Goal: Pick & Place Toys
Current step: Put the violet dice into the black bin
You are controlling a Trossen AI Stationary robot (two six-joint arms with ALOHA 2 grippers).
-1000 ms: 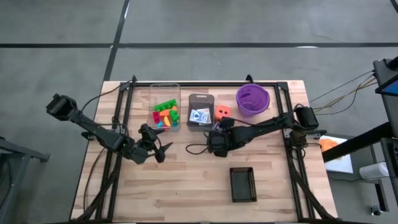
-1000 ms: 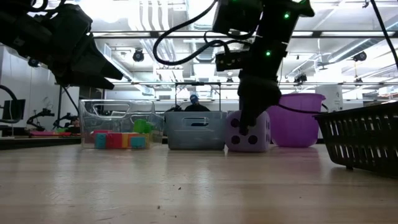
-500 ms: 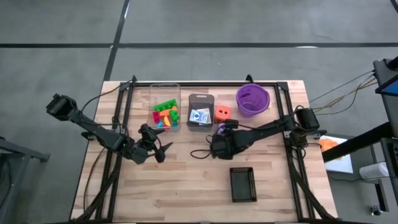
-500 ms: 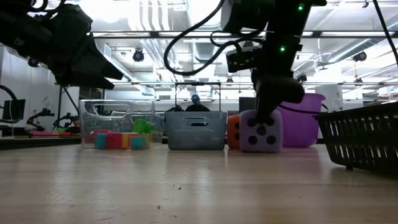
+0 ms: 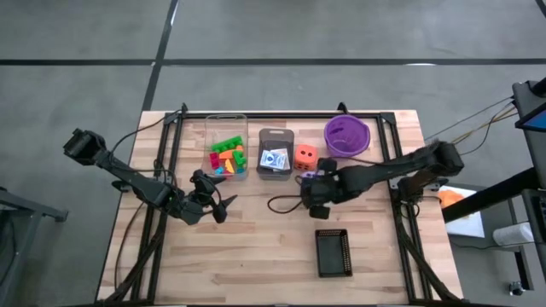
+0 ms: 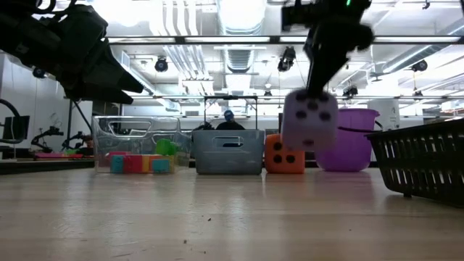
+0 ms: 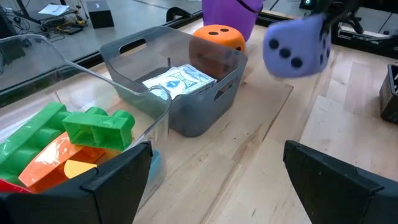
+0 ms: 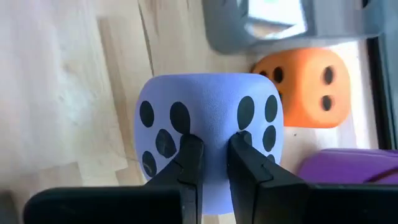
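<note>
- The wooden table (image 5: 256, 247) carries a row of containers along its far edge, from 11 o'clock across to 1 o'clock in the high view.
- The right arm reaches in from 3 o'clock toward the table's centre; the right gripper (image 8: 214, 158) has its two fingers pinched narrowly into the soft top of the purple die (image 6: 309, 119), which hangs clear above the tabletop in the low view.
- The left arm stretches in from 9 o'clock; the left gripper (image 5: 220, 207) hovers over bare wood at about 8 o'clock from the table's centre, its fingers (image 7: 118, 180) spread wide and holding nothing.
- The purple bowl (image 5: 346, 136) sits at 1 o'clock, at the right end of the row.
- The clear bin (image 5: 227, 122) at 11 o'clock holds the building bricks (image 5: 227, 158), green, orange, red, blue and yellow, piled together.
- The black bin (image 5: 333, 252) lies at 5 o'clock, well apart from the others.
- The grey bin (image 5: 276, 135) at 12 o'clock holds the white-and-blue card packs (image 5: 274, 159).
- The orange die (image 5: 306, 156) rests on the table just beside the grey bin, between it and the purple bowl, at about 11 o'clock from the raised purple die.
</note>
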